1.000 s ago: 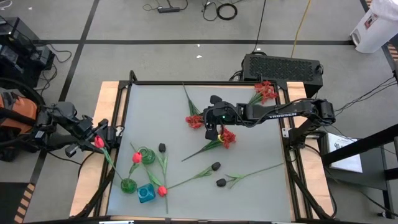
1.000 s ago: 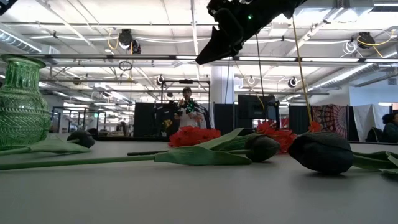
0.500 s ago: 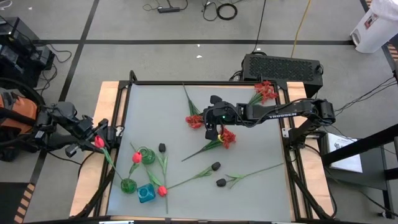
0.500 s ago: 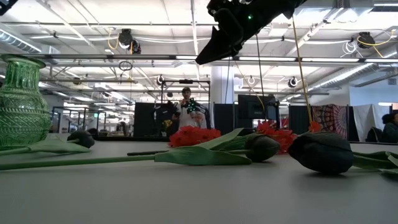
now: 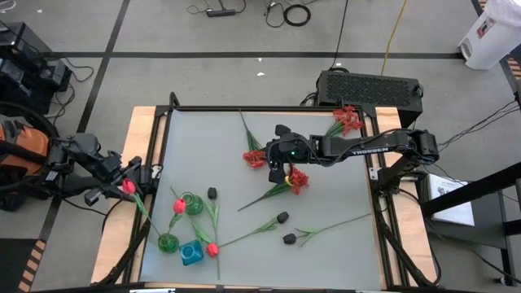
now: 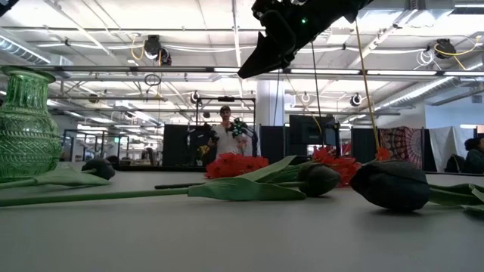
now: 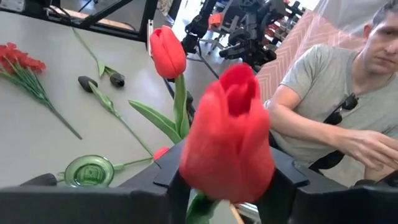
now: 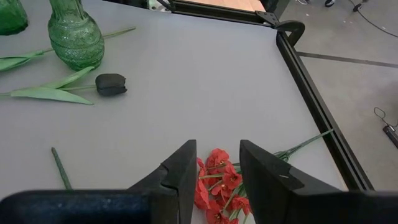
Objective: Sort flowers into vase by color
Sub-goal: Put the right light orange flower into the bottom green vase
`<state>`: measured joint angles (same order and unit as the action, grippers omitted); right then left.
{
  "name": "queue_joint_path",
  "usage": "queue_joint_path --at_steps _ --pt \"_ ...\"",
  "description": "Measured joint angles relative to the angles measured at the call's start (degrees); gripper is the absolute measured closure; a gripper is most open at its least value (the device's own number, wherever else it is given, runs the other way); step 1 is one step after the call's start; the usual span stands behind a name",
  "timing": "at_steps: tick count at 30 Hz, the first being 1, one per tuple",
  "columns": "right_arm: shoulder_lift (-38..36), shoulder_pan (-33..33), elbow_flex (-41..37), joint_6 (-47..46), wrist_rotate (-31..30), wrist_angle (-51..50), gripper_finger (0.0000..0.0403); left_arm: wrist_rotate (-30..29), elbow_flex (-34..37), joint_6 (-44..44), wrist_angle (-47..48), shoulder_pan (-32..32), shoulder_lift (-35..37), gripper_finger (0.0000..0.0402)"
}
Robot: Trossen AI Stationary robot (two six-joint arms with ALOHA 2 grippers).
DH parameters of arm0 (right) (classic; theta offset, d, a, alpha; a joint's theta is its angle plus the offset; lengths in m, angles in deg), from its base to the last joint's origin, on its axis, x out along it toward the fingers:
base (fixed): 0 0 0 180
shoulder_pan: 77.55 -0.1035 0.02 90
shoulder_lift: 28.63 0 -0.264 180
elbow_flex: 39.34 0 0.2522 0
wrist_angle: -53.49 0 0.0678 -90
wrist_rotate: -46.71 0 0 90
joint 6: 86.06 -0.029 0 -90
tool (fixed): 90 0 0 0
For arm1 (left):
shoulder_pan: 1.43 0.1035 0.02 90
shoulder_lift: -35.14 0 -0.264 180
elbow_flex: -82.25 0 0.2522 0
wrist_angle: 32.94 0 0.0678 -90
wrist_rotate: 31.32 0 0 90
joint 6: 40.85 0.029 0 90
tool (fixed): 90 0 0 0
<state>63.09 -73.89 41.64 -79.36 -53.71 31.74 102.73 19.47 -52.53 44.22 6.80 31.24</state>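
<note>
On the grey counter (image 5: 326, 244) most flowers lie loose; two red tulips stand in a vase (image 5: 193, 203). The left gripper (image 5: 122, 181) is clamped on a tulip (image 7: 227, 140) at the counter's left edge; the right gripper (image 5: 278, 171) hovers parted over a red cluster (image 8: 217, 180).

bare table (image 5: 212, 134) behind; vases (image 5: 193, 204) crowd front-left.

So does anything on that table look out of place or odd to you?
One frilly red flower lies on the grey mat, at its far right corner. The other loose flowers lie on the mat too. Nothing looks spilled or broken.
</note>
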Motion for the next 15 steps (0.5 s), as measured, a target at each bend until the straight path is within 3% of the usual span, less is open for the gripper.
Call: queue_joint_path --at_steps 15 --pt "0.0 0.0 0.0 0.0 0.0 0.0 0.0289 0.5 0.0 0.0 0.0 0.0 0.0 0.003"
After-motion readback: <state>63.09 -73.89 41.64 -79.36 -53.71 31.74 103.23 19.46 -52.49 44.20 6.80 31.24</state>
